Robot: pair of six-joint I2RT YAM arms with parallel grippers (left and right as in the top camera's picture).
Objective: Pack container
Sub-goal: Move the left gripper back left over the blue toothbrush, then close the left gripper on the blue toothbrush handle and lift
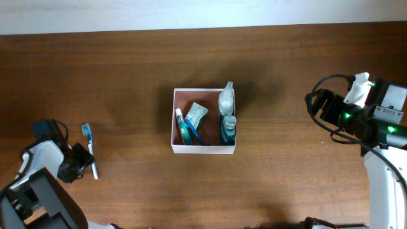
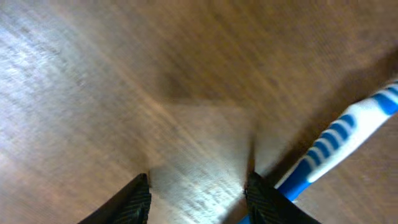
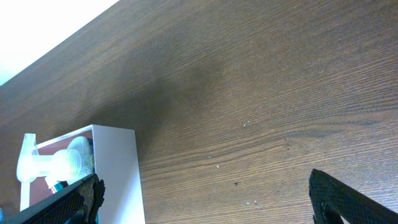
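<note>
The container (image 1: 203, 150), a white-walled square box with a reddish-brown floor, sits mid-table. It holds a clear spray bottle (image 1: 226, 98), a teal bottle (image 1: 228, 129), a pale green tube (image 1: 196, 114) and a blue toothbrush (image 1: 188, 131). A second blue-and-white toothbrush (image 1: 90, 149) lies on the table at the far left. My left gripper (image 1: 73, 164) is open right beside it. In the left wrist view the toothbrush (image 2: 348, 134) lies outside the jaws (image 2: 198, 199), against the right finger. My right gripper (image 1: 318, 105) is open and empty, right of the container (image 3: 115, 168).
The dark wooden table (image 1: 127, 76) meets a white wall strip along its far edge. Black cables loop around the right arm (image 1: 381, 121). The left arm base (image 1: 38, 191) fills the lower left corner.
</note>
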